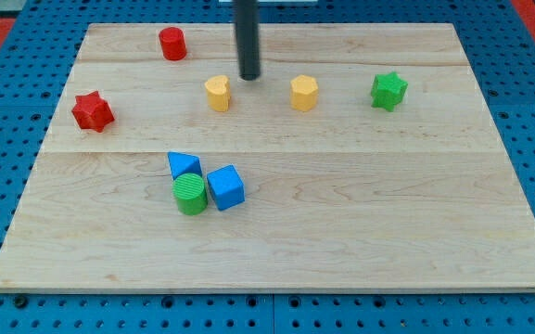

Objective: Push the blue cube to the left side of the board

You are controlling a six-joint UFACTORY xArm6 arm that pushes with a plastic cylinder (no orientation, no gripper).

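The blue cube [226, 187] lies a little left of the board's middle, toward the view's bottom. It touches a green cylinder [190, 194] on its left, and a blue triangular block [183, 165] sits just above the cylinder. My tip [249, 76] is near the view's top, well above the blue cube and just right of a yellow heart-shaped block [217, 93]. The tip touches no block.
A red cylinder [172, 44] stands at the top left and a red star [92, 111] at the left. A yellow hexagonal block [304, 93] and a green star [388, 91] lie right of my tip. The wooden board [388, 213] rests on a blue pegboard.
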